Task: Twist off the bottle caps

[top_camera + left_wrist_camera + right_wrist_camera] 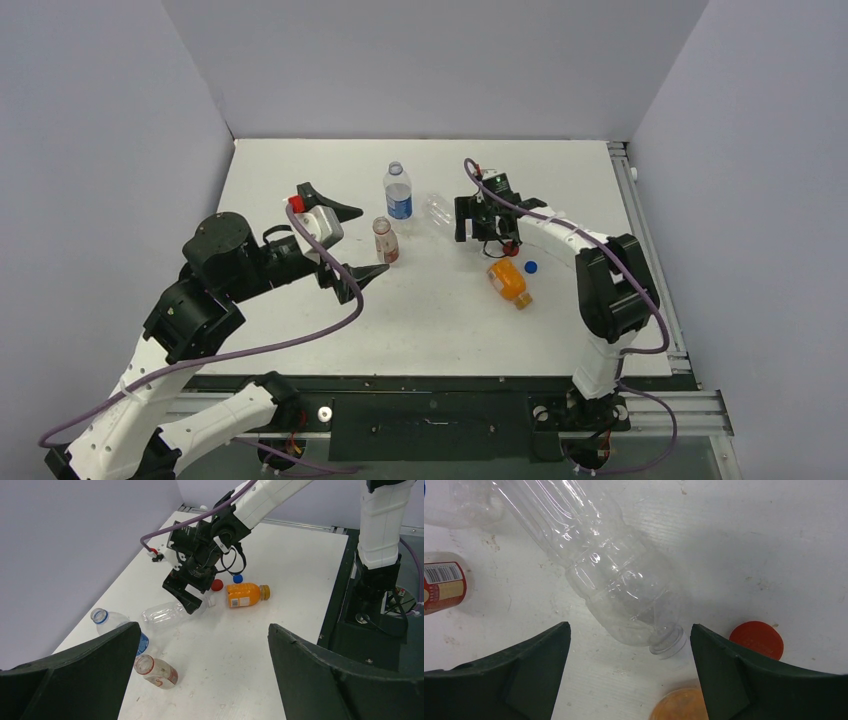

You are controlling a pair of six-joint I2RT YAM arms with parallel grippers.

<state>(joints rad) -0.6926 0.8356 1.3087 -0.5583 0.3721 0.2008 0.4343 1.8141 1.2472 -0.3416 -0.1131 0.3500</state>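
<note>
The clear unlabelled bottle [437,210] lies on its side, its neck [667,641] between my right gripper's [630,626] open fingers, untouched; whether the whitish end is a cap I cannot tell. The red cap [757,639] and blue cap [530,267] lie loose on the table. The orange bottle [508,282] lies flat with its orange cap [266,592] on. The tall blue-label bottle [398,192] and the short red-label bottle [385,240] stand with open mouths. My left gripper [360,240] is wide open and empty high above the table.
The right arm [260,495] reaches across the table's far side in the left wrist view. The table's right edge has a metal rail [640,230]. Grey walls close in the left, back and right sides.
</note>
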